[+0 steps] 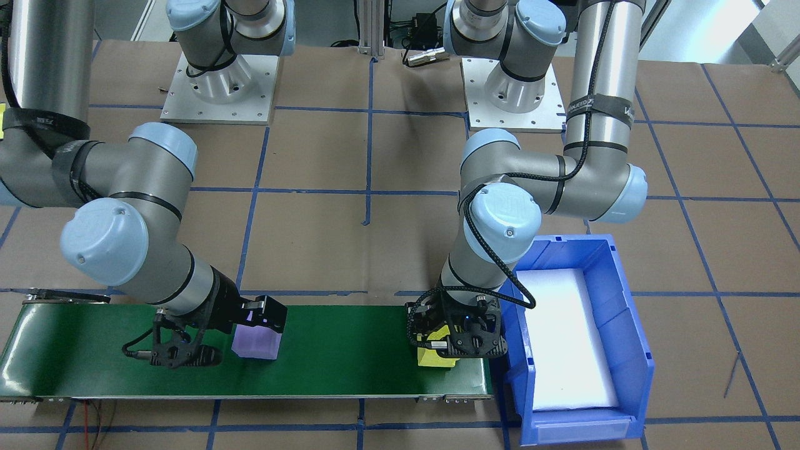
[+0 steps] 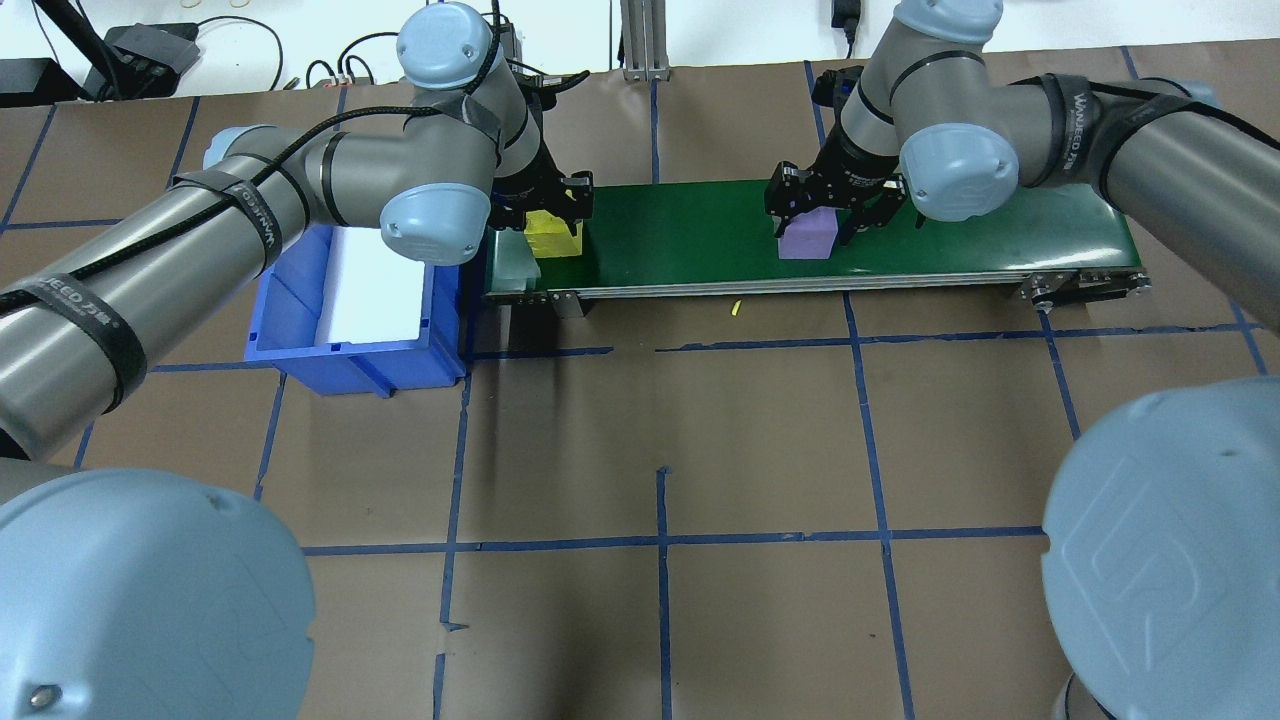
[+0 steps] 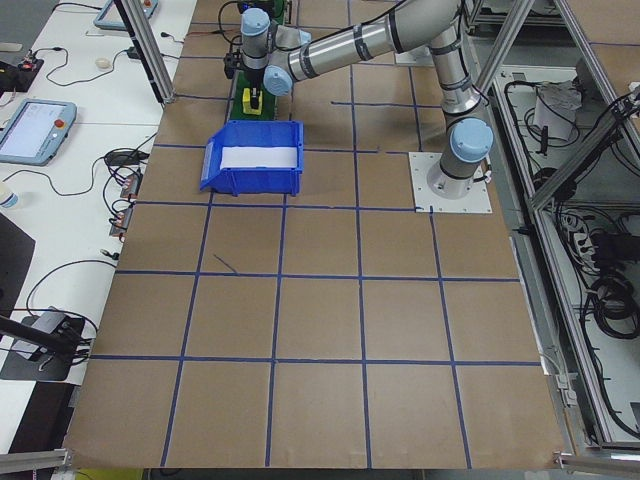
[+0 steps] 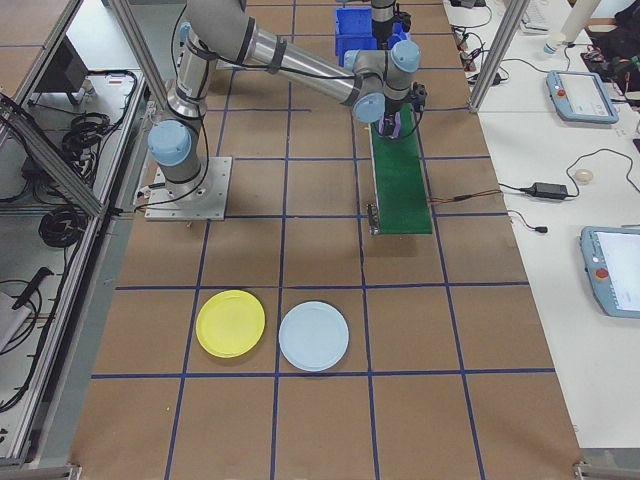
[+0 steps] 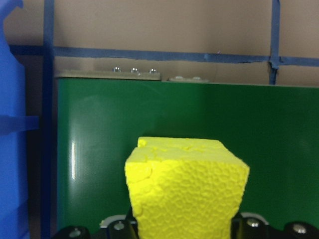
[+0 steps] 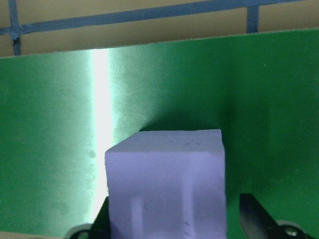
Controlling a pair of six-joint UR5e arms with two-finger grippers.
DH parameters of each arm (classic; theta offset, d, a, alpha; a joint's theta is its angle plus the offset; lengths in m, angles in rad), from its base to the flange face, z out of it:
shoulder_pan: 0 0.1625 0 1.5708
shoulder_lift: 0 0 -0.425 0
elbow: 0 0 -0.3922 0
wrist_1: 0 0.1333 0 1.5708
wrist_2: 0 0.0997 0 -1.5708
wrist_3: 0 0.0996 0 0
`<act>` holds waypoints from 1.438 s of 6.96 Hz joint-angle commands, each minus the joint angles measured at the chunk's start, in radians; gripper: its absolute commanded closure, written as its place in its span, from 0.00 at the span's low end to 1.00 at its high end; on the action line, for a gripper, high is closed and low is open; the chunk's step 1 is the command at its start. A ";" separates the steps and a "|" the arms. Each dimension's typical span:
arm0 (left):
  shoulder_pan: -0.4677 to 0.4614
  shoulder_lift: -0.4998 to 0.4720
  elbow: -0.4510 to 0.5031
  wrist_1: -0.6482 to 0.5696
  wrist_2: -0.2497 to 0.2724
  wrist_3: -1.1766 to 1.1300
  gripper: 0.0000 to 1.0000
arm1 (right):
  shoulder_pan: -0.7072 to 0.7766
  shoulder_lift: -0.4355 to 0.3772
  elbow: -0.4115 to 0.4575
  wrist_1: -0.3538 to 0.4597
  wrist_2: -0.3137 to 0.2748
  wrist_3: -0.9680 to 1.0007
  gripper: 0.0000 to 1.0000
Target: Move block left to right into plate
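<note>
A yellow foam block (image 1: pixel 435 357) sits at the end of the green belt (image 1: pixel 350 350) nearest the blue bin. My left gripper (image 1: pixel 451 347) is open around this block (image 5: pixel 187 189), its fingers at both sides. Further along the belt a purple foam block (image 1: pixel 256 342) stands between the fingers of my right gripper (image 1: pixel 247 334), which is open; the right wrist view shows a gap beside the block (image 6: pixel 167 184). The lime-yellow plate (image 4: pixel 231 323) lies on the table far past the belt's other end, seen only in the exterior right view.
The blue bin (image 1: pixel 615 294) with a white liner stands against the belt's end by my left arm. A pale blue plate (image 4: pixel 314 336) lies beside the yellow one. The brown table (image 2: pixel 660 450) is marked with blue tape lines.
</note>
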 commanded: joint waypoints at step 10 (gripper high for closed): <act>0.139 0.343 0.008 -0.422 0.054 0.011 0.00 | -0.975 -0.222 0.227 0.058 -0.236 -1.316 0.73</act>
